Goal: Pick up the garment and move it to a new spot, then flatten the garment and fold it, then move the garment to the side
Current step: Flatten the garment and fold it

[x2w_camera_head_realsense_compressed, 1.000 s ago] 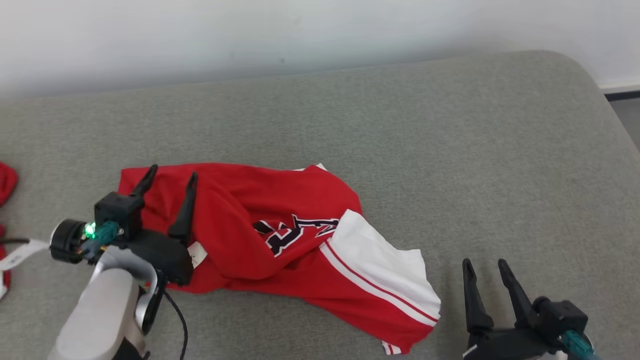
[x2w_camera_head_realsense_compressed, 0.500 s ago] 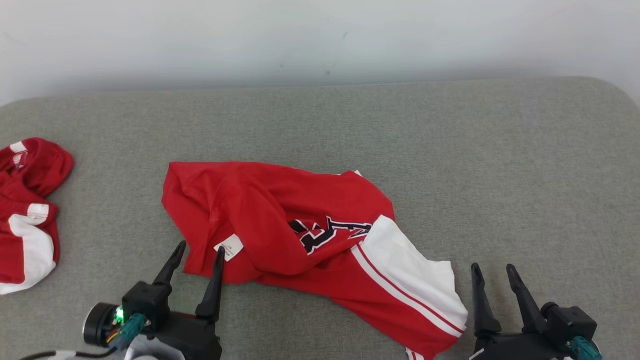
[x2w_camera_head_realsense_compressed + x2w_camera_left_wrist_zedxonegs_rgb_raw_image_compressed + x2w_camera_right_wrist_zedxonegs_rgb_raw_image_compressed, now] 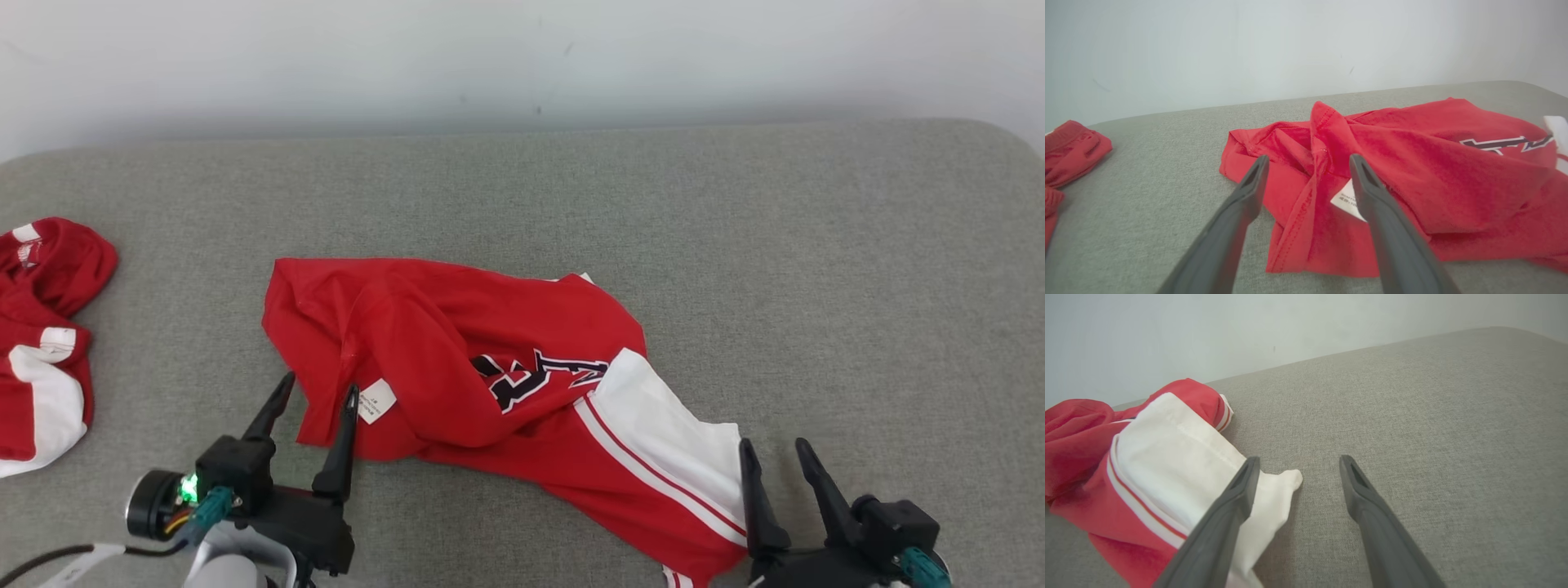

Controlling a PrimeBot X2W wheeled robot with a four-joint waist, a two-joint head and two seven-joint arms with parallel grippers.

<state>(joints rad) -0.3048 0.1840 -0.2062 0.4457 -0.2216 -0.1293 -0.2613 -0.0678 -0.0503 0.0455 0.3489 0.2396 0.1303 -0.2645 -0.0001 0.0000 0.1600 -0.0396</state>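
Note:
The garment (image 3: 457, 359) is a red jersey with a white panel, dark lettering and a white tag, lying crumpled on the grey cushioned surface (image 3: 735, 245). In the left wrist view the garment (image 3: 1412, 171) bunches just beyond the fingers, its lower left hem between them. My left gripper (image 3: 318, 390) is open at that lower left corner, one fingertip over the red cloth near the tag. My right gripper (image 3: 771, 451) is open at the garment's white right end, and its left finger (image 3: 1237, 498) overlaps the white cloth (image 3: 1180, 457). Neither holds anything.
A second red and white garment (image 3: 41, 343) lies crumpled at the far left edge of the surface. A pale wall (image 3: 522, 57) runs along the back. Bare grey cushion stretches to the right and behind the jersey.
The camera swung left, so the whole picture shifted right. My left gripper pulled back from over the jersey to its lower left corner. My right gripper edged left toward the white end.

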